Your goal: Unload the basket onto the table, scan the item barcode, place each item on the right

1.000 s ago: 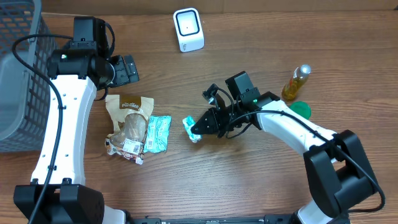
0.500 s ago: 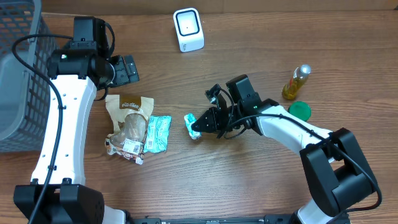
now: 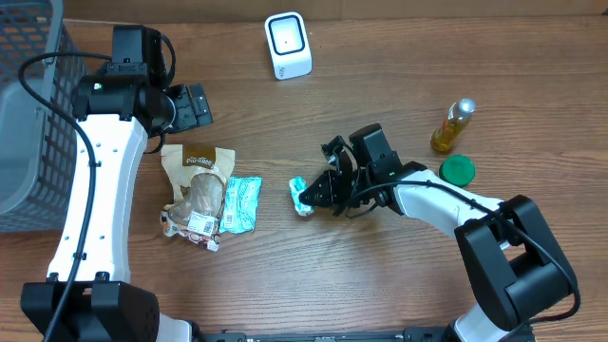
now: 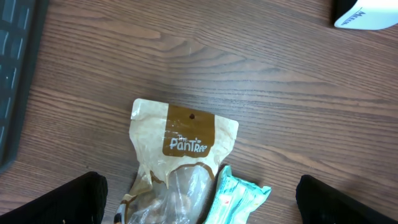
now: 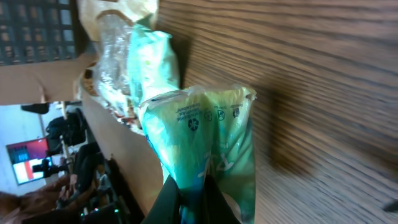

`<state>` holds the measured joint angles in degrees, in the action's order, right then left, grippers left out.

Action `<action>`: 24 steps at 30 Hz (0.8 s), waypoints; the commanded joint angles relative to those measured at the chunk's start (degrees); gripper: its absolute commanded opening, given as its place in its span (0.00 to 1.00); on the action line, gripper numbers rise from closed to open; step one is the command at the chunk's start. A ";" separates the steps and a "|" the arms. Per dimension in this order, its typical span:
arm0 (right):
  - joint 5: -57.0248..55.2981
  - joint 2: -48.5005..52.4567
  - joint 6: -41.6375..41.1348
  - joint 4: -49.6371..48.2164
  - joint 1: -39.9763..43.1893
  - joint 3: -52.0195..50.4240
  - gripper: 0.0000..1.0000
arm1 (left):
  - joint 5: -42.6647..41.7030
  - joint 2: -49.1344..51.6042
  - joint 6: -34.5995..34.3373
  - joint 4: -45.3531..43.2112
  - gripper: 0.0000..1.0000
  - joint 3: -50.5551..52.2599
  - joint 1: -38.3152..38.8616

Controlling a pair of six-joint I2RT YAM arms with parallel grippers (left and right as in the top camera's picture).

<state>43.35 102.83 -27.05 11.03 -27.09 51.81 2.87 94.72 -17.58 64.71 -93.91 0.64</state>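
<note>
At table centre, my right gripper (image 3: 316, 193) is clamped on the teal packet (image 3: 301, 198), with the scanner (image 3: 288, 45) at its twelve o'clock. My left gripper (image 3: 194, 105) gapes wide, holding nothing, at twelve o'clock of the brown bag (image 3: 198, 185).

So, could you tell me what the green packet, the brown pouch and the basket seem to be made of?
Green packet: likely thin plastic film, glossy; it crinkles, shines and carries a recycling mark.
Brown pouch: kraft-looking paper, matte, with a clear, probably plastic window showing the contents.
Basket: dark rigid mesh, plastic or coated wire; I cannot tell which.
</note>
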 commanded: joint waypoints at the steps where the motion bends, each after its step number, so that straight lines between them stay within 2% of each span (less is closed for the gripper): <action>1: -3.37 0.17 -1.75 -0.46 0.15 -0.85 0.04 | 0.52 -0.33 0.87 -0.22 1.00 -0.74 -0.13; 24: -7.30 0.17 -3.21 -0.20 0.15 -0.87 0.04 | 0.52 -0.33 0.87 -0.22 1.00 -0.74 -0.13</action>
<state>37.10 102.83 -30.04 11.00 -27.09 51.31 2.87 94.72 -17.58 64.71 -93.91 0.64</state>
